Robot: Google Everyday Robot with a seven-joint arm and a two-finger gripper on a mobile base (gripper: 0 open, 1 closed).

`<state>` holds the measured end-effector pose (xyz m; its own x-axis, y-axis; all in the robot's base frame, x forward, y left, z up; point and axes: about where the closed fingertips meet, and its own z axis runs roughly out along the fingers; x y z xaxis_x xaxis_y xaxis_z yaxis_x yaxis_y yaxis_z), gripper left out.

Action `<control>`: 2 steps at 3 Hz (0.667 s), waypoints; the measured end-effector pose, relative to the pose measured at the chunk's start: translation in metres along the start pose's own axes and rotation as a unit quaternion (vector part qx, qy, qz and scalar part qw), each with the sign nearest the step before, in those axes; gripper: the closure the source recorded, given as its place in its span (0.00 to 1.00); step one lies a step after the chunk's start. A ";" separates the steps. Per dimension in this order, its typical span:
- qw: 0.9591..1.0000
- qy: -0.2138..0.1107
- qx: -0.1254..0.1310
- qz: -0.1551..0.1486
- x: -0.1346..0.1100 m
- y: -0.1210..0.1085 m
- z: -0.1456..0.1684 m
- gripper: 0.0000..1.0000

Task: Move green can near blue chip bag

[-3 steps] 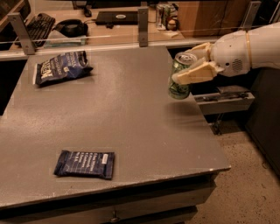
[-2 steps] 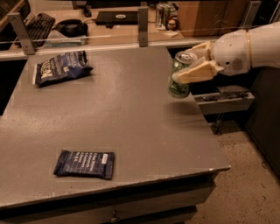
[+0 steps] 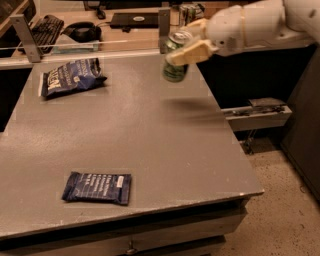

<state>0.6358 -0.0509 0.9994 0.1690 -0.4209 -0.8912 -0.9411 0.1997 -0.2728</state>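
Observation:
The green can has a silver top and hangs in the air above the far right part of the grey table. My gripper is shut on the green can, with pale fingers clamped round its upper half; the white arm reaches in from the upper right. The blue chip bag, puffy with white lettering, lies at the far left of the table, well to the left of the can.
A flat dark blue bar packet lies near the table's front edge. Behind the table's far edge stand a metal rail with posts, a keyboard and distant cans. The table's right edge drops to the floor.
My gripper has carried the green can up and to the left, from over the table's right edge to over its far part. The bag and packet have not moved on the table.

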 end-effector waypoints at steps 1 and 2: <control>1.000 -0.021 -0.010 -0.020 -0.026 -0.035 0.052 1.00; 1.000 -0.024 -0.013 -0.013 -0.032 -0.059 0.102 1.00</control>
<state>0.7160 0.0407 1.0071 0.2071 -0.3835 -0.9000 -0.9431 0.1663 -0.2879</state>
